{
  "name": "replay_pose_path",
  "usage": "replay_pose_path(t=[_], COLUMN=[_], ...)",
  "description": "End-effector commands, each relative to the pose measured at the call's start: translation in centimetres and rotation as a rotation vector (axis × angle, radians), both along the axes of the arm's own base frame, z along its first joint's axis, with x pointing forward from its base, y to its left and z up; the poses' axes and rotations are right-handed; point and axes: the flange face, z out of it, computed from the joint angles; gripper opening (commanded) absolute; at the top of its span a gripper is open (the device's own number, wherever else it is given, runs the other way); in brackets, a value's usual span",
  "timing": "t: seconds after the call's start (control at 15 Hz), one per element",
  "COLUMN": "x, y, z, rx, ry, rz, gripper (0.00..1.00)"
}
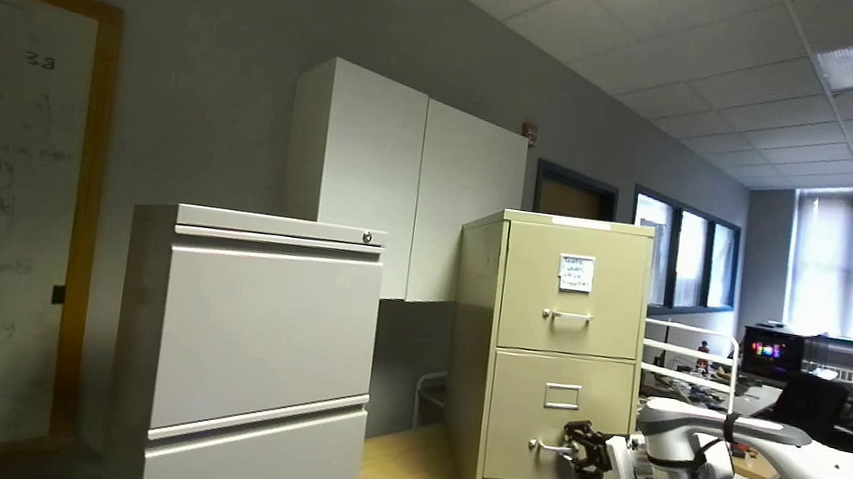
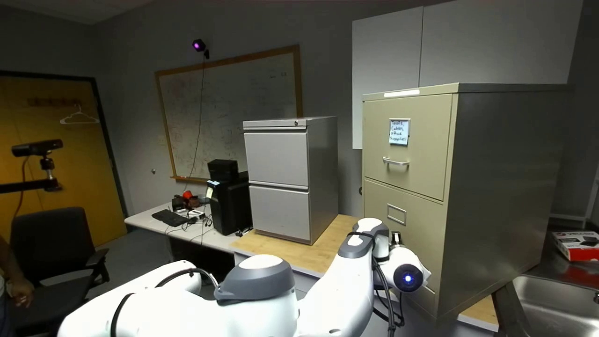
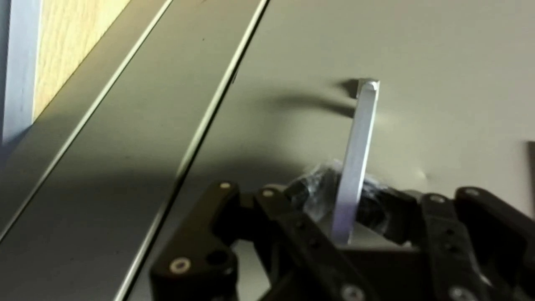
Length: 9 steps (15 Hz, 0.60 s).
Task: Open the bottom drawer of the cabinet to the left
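The tan filing cabinet (image 1: 470, 361) has two drawers; it also shows in an exterior view (image 2: 505, 187). Its bottom drawer (image 1: 517, 400) sits flush with the front, with a silver bar handle (image 1: 547, 447). My gripper (image 1: 574, 448) is at the right end of that handle. In the wrist view, the dark, tape-wrapped fingers (image 3: 350, 196) are closed in on both sides of the handle (image 3: 363, 125). The fingers are hidden behind the arm in an exterior view. A grey cabinet (image 1: 266, 334) with shut drawers stands to the left of the tan one, also in an exterior view (image 2: 280, 210).
Both cabinets stand on a wooden tabletop (image 1: 405, 467). A white rail rack (image 1: 735, 371) is behind the arm. A metal sink (image 2: 557, 299) and a red-and-white box (image 2: 578, 245) lie right of the tan cabinet. A chair (image 2: 51, 248) is at the far left.
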Motion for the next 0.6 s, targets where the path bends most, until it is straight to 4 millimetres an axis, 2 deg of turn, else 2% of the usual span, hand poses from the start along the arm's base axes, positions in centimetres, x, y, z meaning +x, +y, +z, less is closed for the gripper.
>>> replay_pose_path(t=[0.0,0.13,0.33,0.53], x=[0.9,0.5,-0.8,-3.1], y=[0.9,1.9,3.3,3.4], z=[3.0,4.0,2.4,0.3], rx=[-0.012,-0.052,-0.105,-0.12], ry=[0.031,0.07,0.15,0.193], rz=[0.027,0.087,0.155,0.155], gripper=[0.1,0.09,0.08,0.08])
